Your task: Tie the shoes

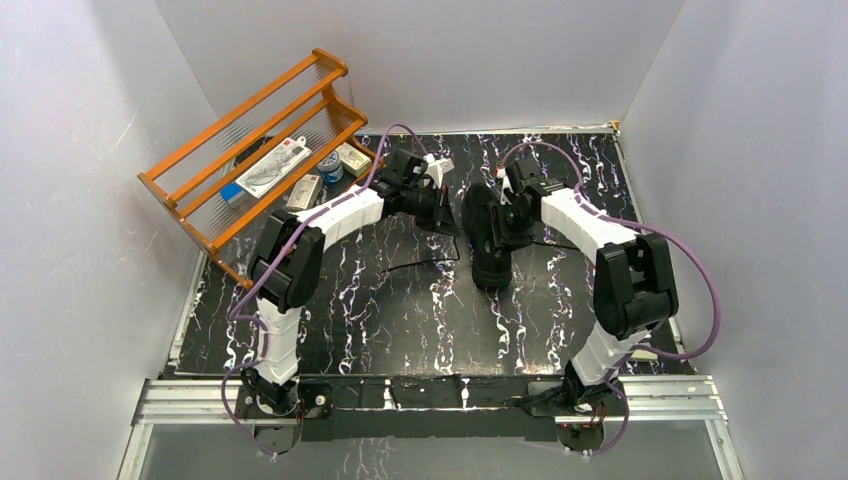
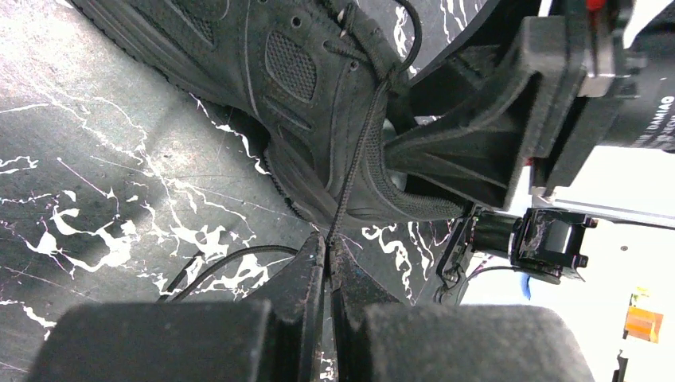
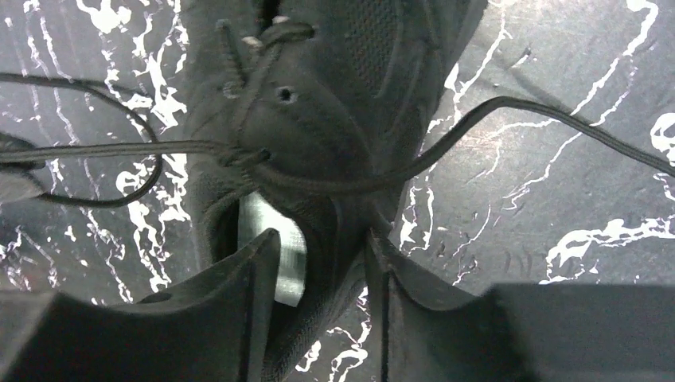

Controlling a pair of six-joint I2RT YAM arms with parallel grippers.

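Observation:
The black shoe (image 1: 488, 240) lies on the marbled table, between both arms. In the left wrist view my left gripper (image 2: 328, 239) is shut on a thin black lace (image 2: 358, 151) that runs taut up to the shoe's eyelets (image 2: 302, 95). My right gripper (image 3: 322, 239) straddles the shoe's collar (image 3: 342, 231): one finger sits inside the opening over the pale insole (image 3: 290, 255), the other outside, closing on the wall. Its finger (image 2: 454, 151) also shows in the left wrist view. A second lace (image 3: 493, 107) trails loose to the right.
An orange wooden rack (image 1: 260, 150) holding small packets stands at the back left, close behind the left arm. A loose lace loop (image 1: 420, 265) lies on the table left of the shoe. White walls enclose the table on three sides.

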